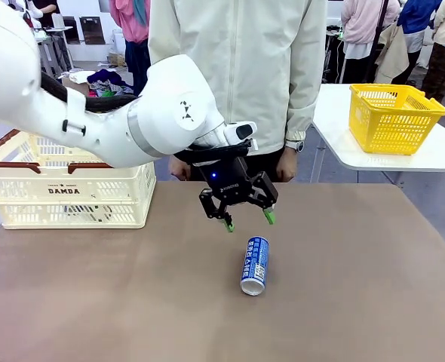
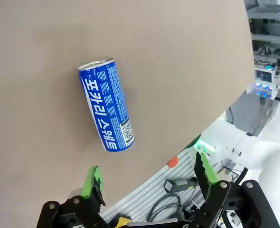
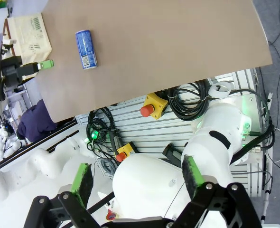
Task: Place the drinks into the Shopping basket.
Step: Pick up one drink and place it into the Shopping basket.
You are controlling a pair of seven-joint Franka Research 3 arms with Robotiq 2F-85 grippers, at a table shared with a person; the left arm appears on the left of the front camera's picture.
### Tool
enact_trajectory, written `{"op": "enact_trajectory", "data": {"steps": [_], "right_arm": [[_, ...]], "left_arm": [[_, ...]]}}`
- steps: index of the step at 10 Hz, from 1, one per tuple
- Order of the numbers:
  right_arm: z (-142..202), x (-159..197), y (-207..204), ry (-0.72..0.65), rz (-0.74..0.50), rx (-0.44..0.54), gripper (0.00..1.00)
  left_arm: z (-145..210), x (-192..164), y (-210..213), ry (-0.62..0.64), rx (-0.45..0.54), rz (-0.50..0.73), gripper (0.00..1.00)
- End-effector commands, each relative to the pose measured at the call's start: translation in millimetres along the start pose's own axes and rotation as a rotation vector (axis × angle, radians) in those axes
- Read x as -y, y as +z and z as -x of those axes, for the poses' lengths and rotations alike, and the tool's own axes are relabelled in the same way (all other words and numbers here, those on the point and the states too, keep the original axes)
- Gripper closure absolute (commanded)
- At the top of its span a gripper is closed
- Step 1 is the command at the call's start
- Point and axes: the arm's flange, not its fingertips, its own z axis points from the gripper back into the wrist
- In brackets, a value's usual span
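Note:
A blue can (image 1: pixel 255 265) with white print lies on its side on the brown table, in the middle. My left gripper (image 1: pixel 248 221) hangs open just above and behind it, nothing between its green pads. From the left wrist the blue can (image 2: pixel 107 111) lies ahead of the open fingers (image 2: pixel 93 181). The cream Shopping basket (image 1: pixel 64 186) marked DAMDA stands at the table's far left. The green can is out of view. My right gripper (image 3: pixel 137 179) is open, high above the robot's base, and looks down on the blue can (image 3: pixel 86 49) and the basket (image 3: pixel 28 31).
A person in a light jacket (image 1: pixel 237 60) stands at the far side of the table, hands down. A smaller yellow basket (image 1: pixel 393 117) sits on a white table at the back right. Cables and red stop buttons (image 3: pixel 149 110) lie below the table edge.

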Motion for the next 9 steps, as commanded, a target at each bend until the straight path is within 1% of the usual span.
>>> {"op": "enact_trajectory", "data": {"steps": [1, 4, 5, 6, 7, 8, 9], "right_arm": [[9.1, 3.9, 2.9, 0.023, -0.014, 0.001, 0.0], [9.1, 3.9, 2.9, 0.023, -0.014, 0.001, 0.0], [9.1, 3.9, 2.9, 0.023, -0.014, 0.001, 0.0], [9.1, 3.9, 2.9, 0.023, -0.014, 0.001, 0.0], [9.1, 3.9, 2.9, 0.023, -0.014, 0.001, 0.0], [9.1, 3.9, 2.9, 0.023, -0.014, 0.001, 0.0], [9.1, 3.9, 2.9, 0.023, -0.014, 0.001, 0.0]], "left_arm": [[14.8, -1.1, 14.8, -0.017, -0.05, -0.015, 0.0], [14.8, -1.1, 14.8, -0.017, -0.05, -0.015, 0.0], [9.4, 3.4, 8.7, -0.008, -0.045, -0.006, 0.0], [12.5, 11.2, -7.3, 0.039, -0.031, -0.069, 0.0], [11.2, 26.7, -29.1, 0.168, -0.012, -0.175, 0.0], [7.8, 41.8, -49.4, 0.215, 0.013, -0.275, 0.0], [1.6, 52.7, -65.8, 0.266, 0.042, -0.409, 0.0]]}}
